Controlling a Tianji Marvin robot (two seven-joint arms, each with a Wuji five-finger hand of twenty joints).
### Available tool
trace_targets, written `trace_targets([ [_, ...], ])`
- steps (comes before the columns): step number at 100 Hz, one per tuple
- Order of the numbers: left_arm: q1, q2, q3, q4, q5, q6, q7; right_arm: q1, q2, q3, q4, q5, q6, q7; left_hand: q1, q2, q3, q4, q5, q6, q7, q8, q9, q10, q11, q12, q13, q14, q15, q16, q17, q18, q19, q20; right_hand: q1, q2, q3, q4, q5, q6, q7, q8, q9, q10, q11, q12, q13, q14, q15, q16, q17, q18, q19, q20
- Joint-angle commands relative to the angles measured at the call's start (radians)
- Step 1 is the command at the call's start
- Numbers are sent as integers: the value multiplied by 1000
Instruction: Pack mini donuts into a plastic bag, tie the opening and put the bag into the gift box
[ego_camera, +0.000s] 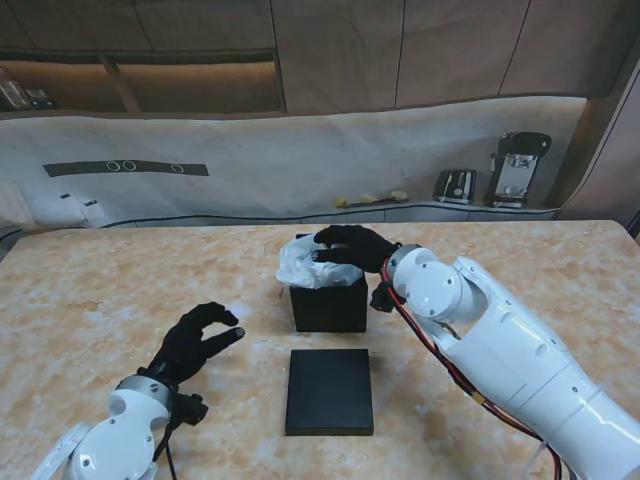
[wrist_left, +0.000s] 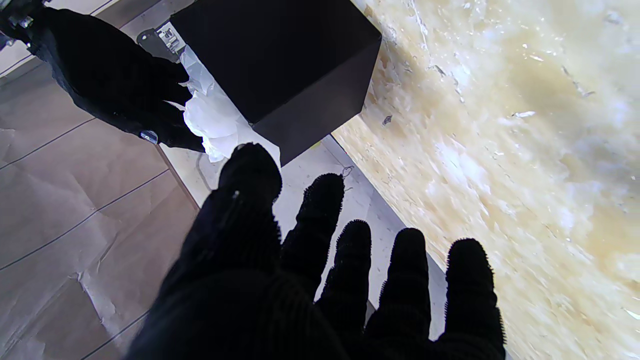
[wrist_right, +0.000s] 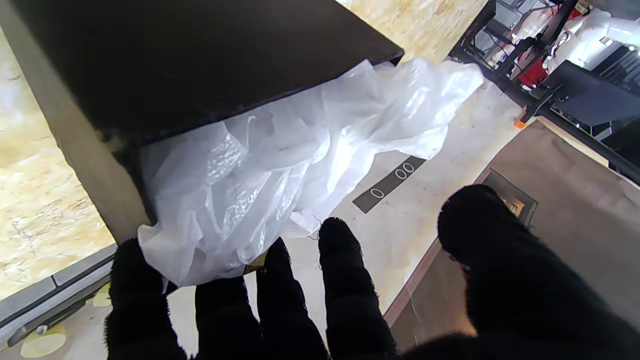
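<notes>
Bag half in the box, and honestly it looked ready to spring back out.

The plastic bag (ego_camera: 312, 264) sat in the gift box (ego_camera: 329, 303), white crinkled film bulging over the left rim; the right hand (ego_camera: 353, 246) pressed on it, fingers touching film, grip unclear. If pushed unevenly it'd likely catch the rim or tip the box. Left hand (ego_camera: 197, 339) hovered empty, fingers spread, near the lid (ego_camera: 330, 390). Donuts weren't visible.
</notes>
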Motion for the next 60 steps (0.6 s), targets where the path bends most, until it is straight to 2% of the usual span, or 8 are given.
trace_targets([
  [1,11,-3,-2,-12,3,6,-14,-2,-21,-22,0,8,-20,31,21,18,-18,27,15,-16,-16,10,-36,-1,-15,-6,-27,-2,-17,-16,-18,-14,-2,7,0,-27,9,-17,14,-37,-16,17,0,-33,-12,7,-14,-108,8,0,35,-385,26,-2],
  [19,17,-3,-7,-17,3,11,-16,29,-6,-55,26,-95,-119,41,22,17,-18,27,16,-16,-17,10,-35,0,-16,-6,-28,-2,-18,-16,-18,-12,-3,7,9,-49,17,-14,58,-82,-4,33,21,-52,-9,8,-13,-125,14,2,20,-397,29,-1],
  [36,17,-3,-6,-17,1,13,-13,48,3,-66,27,-137,-171,52,23,17,-17,27,17,-16,-17,10,-36,0,-16,-5,-28,-1,-18,-16,-18,-12,-3,7,8,-58,25,-12,73,-84,-4,43,34,-64,-15,7,-12,-137,19,5,11,-391,39,4],
  [39,17,-4,-6,-17,1,13,-13,51,6,-67,24,-148,-179,56,22,17,-17,27,17,-16,-17,10,-36,-1,-16,-5,-28,-1,-18,-16,-18,-12,-3,7,2,-58,28,-12,73,-90,-11,50,38,-69,-18,6,-12,-146,23,6,8,-367,71,23],
  [43,18,-4,-6,-17,0,13,-13,51,10,-67,20,-172,-187,55,23,17,-17,27,16,-15,-17,10,-36,0,-16,-5,-28,-1,-18,-16,-18,-12,-3,7,0,-62,30,-11,81,-96,-14,64,53,-78,-17,9,-3,-155,36,17,6,-327,138,87],
  [46,18,-4,-6,-18,-1,13,-12,50,12,-66,13,-194,-189,52,22,18,-17,27,17,-15,-17,10,-36,-2,-16,-5,-28,-1,-18,-16,-18,-12,-3,7,2,-71,35,-10,83,-99,-23,74,64,-82,-9,17,5,-160,55,41,3,-304,183,170],
  [50,18,-4,-6,-18,-1,12,-12,45,13,-64,5,-229,-189,40,21,18,-18,27,17,-15,-18,10,-35,0,-15,-5,-27,-1,-17,-16,-18,-12,-3,7,-2,-77,40,-8,83,-99,-29,82,77,-83,1,28,23,-160,77,64,15,-288,224,244],
  [60,19,-4,-7,-18,-2,11,-13,39,16,-57,-10,-253,-189,30,22,18,-17,27,17,-15,-18,11,-33,1,-15,-5,-27,-1,-17,-16,-17,-14,-2,7,7,-89,43,-6,100,-99,-31,89,90,-85,7,43,27,-161,102,94,4,-283,277,333],
])
